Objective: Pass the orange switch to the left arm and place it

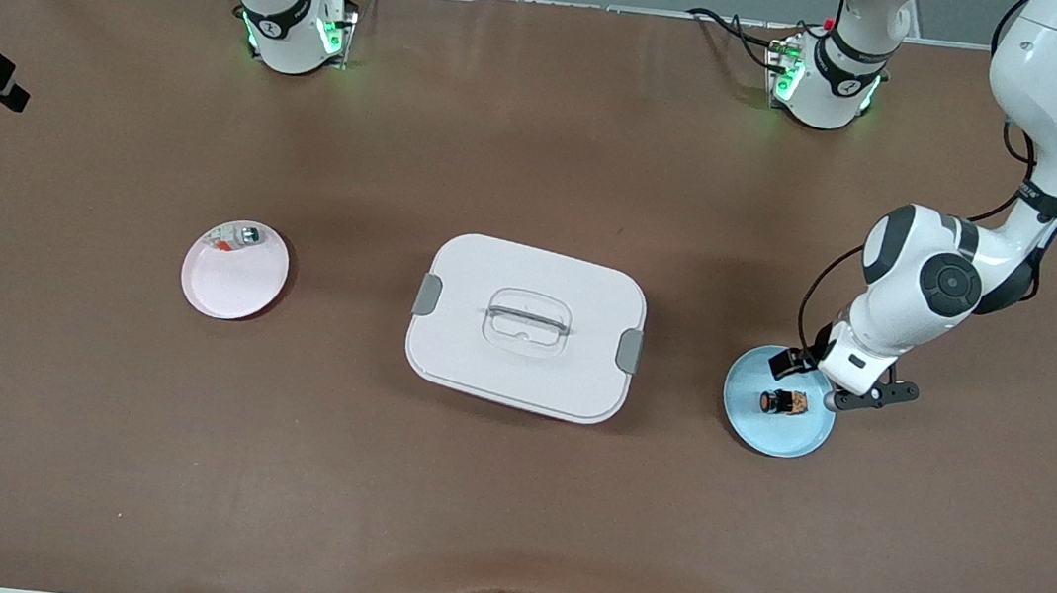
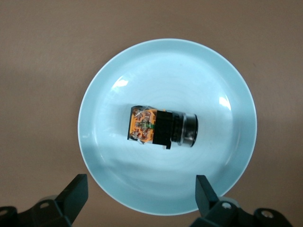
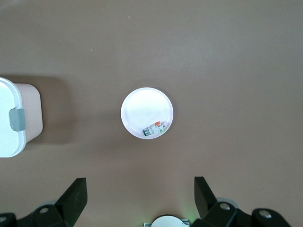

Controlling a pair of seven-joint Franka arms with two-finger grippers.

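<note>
- Orange switch [image 1: 783, 402] is lying on its side in the middle of a blue plate [image 1: 752, 431], which is sitting toward the left arm's end of the counter [image 1: 506, 493], roughly midway between the counter's base edge and its camera edge.
- Left gripper [image 1: 822, 388] is hovering over the blue plate's rim; its fingers [image 2: 75, 194] are standing wide apart with nothing between them, the switch [image 2: 161, 126] lying clear of both.
- Box [image 1: 525, 326] is sitting at the centre of the counter, lid on, a grey clip [image 1: 426, 294] showing at each short side.
- Pink plate [image 1: 236, 288] is resting toward the right arm's end of the counter, carrying a pale grey-white part [image 1: 234, 239] at the rim nearest the base edge.
- Right arm is waiting high; the right gripper [image 3: 139, 198] is hanging well above the pink plate [image 3: 142, 106], fingers [image 3: 75, 195] spread and empty.
</note>
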